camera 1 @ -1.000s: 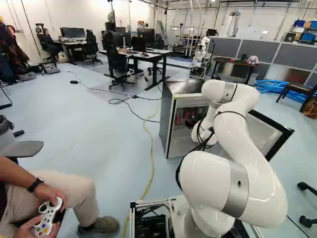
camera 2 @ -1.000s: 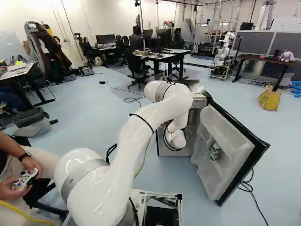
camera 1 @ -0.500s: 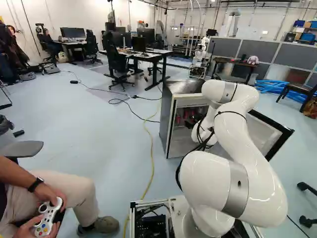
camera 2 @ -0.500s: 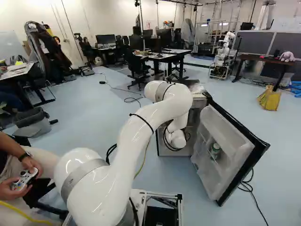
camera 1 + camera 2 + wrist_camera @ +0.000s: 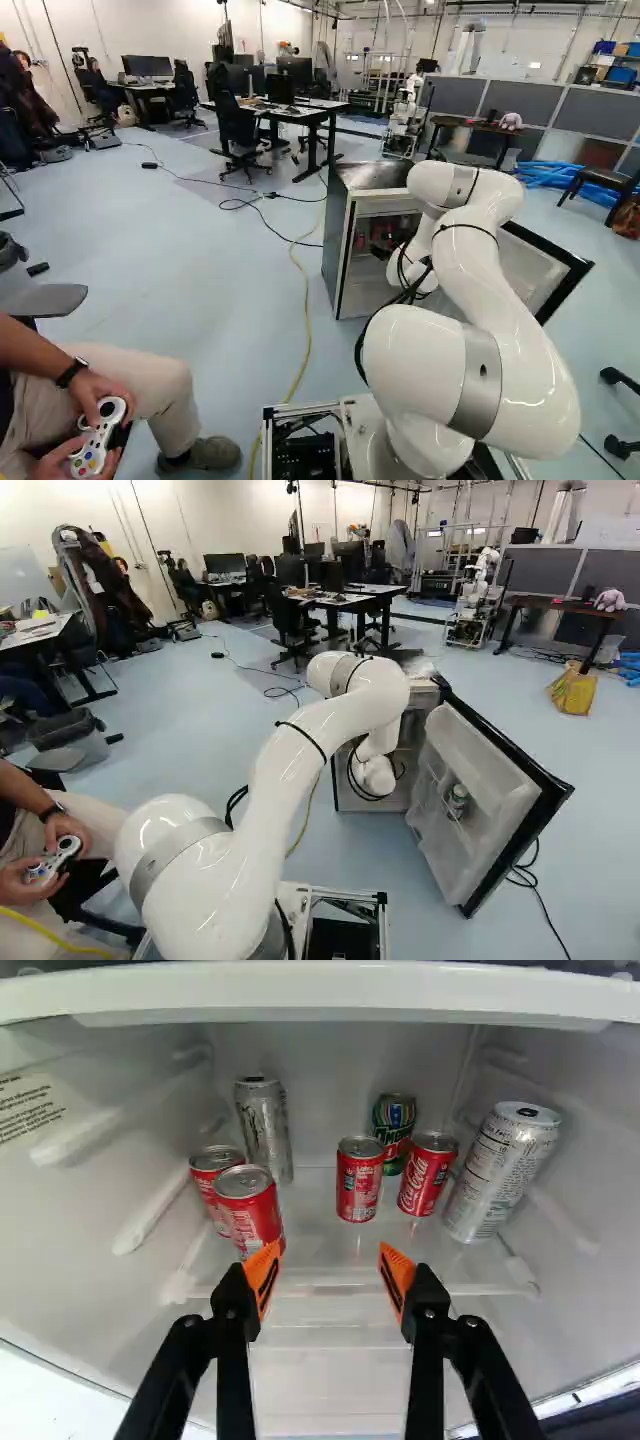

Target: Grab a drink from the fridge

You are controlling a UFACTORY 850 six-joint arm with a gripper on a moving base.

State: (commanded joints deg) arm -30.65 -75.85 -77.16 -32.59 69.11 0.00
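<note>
**Middle red can (image 5: 359, 1182) stands upright inside the fridge (image 5: 372, 175)!**

Your gripper (image 5: 330, 1252) points into the fridge, jaws spread, nothing pinched. That metal looks slick, probably weighty if full, thin-walled too: you'll want an even squeeze around its middle.

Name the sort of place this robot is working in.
Probably a robotics lab or workshop: another robot stands at the back, desks with monitors line the room, and a person holds a game controller close by.
</note>
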